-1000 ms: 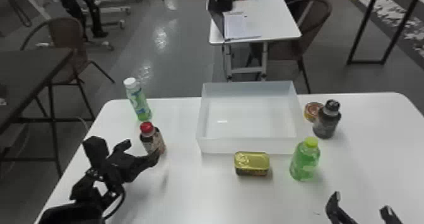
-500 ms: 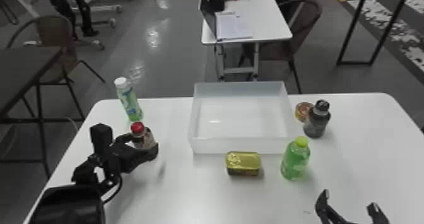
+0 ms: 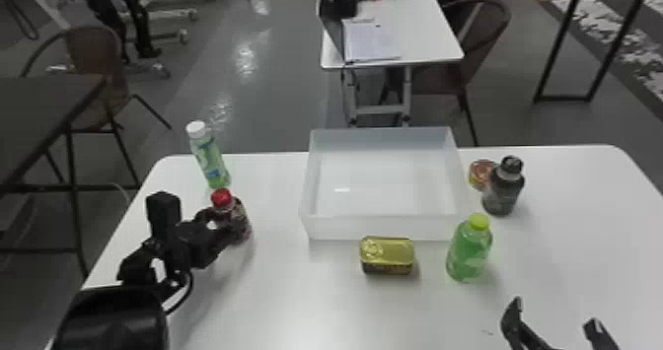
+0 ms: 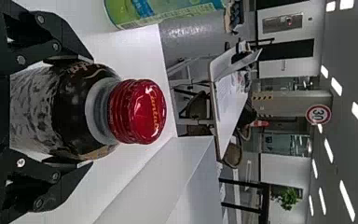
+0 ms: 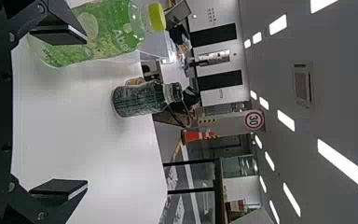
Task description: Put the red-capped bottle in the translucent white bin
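In the head view my left gripper (image 3: 217, 226) is at the red-capped bottle (image 3: 238, 221), which stands upright on the table left of the translucent white bin (image 3: 380, 227). The left wrist view has the red-capped bottle (image 4: 137, 112) between both fingers, which press on its dark sides; the left gripper (image 4: 70, 111) is shut on it, below the cap. The bin's wall (image 4: 168, 172) rises nearby. My right gripper (image 3: 555, 319) is parked at the head view's lower right, its fingers spread; in the right wrist view the right gripper (image 5: 60, 114) holds nothing.
A white-capped green bottle (image 3: 209, 161) stands just behind the red-capped one. A gold tin (image 3: 387, 255) lies in front of the bin. Right of the bin are a yellow-capped green bottle (image 3: 469, 250), a dark bottle (image 3: 502, 191) and a small round can (image 3: 481, 173).
My left gripper has moved forward and right onto the red-capped bottle, and its fingers have closed around it. The bottle stands where it was beside the bin. The head view has shifted slightly.
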Action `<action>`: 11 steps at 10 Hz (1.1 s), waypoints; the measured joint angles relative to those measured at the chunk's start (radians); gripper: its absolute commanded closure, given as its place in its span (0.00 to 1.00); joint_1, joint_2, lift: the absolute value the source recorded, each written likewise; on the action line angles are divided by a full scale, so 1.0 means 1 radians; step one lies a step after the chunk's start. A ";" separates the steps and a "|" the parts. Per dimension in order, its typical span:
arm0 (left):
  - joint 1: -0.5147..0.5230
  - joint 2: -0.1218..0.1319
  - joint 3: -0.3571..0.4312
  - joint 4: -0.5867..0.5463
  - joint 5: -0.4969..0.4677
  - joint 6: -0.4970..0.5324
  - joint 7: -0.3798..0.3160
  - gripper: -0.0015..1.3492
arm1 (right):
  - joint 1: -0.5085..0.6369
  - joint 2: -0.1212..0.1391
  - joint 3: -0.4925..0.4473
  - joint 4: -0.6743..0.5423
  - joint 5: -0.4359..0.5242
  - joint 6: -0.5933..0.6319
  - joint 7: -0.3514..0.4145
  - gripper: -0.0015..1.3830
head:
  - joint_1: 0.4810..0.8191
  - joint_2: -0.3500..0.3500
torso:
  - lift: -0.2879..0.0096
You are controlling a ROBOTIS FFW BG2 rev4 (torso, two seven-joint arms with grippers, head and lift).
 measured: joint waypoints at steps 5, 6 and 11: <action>0.024 -0.026 -0.034 -0.110 0.074 0.044 0.015 0.58 | 0.000 0.000 0.000 -0.001 -0.001 0.000 0.000 0.14 | 0.63 0.66 | 0.72; 0.036 -0.037 -0.059 -0.194 0.115 0.084 0.039 0.58 | -0.001 0.000 0.000 -0.001 -0.001 0.000 0.000 0.14 | 0.63 0.63 | 0.72; -0.050 0.000 -0.309 -0.360 0.249 0.219 0.044 0.58 | -0.012 0.000 0.000 0.008 -0.002 0.000 0.009 0.14 | 0.63 0.44 | 0.72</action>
